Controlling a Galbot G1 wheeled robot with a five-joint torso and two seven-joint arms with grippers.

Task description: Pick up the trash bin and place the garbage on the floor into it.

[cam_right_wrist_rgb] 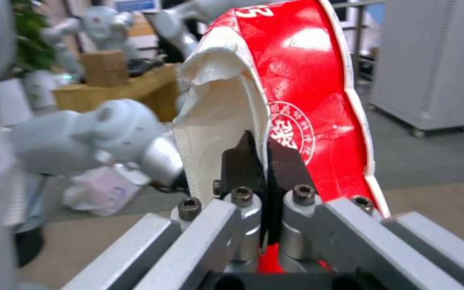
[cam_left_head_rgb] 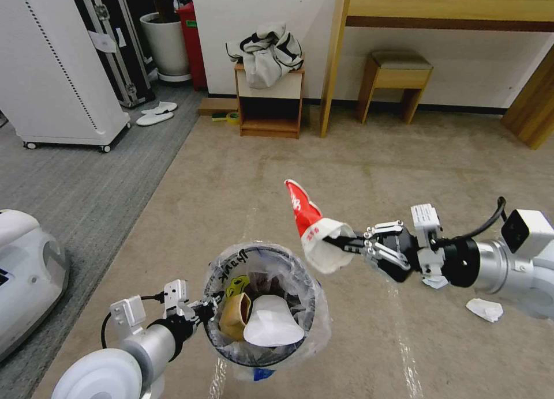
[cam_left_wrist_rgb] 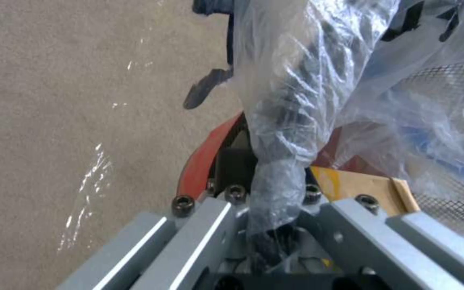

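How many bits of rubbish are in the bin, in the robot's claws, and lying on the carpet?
In the bin: 2, a brown paper bag and a white flat piece
Held by the right gripper: 1, a red-and-white wrapper
On the carpet: 2, white tissues
Total: 5

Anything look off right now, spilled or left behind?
Nothing spilled. The right gripper holds the red-and-white wrapper beside the trash bin, not over its mouth. Two crumpled tissues lie on the floor.

Wooden stool [cam_left_head_rgb: 394, 82], white slippers [cam_left_head_rgb: 156, 113]
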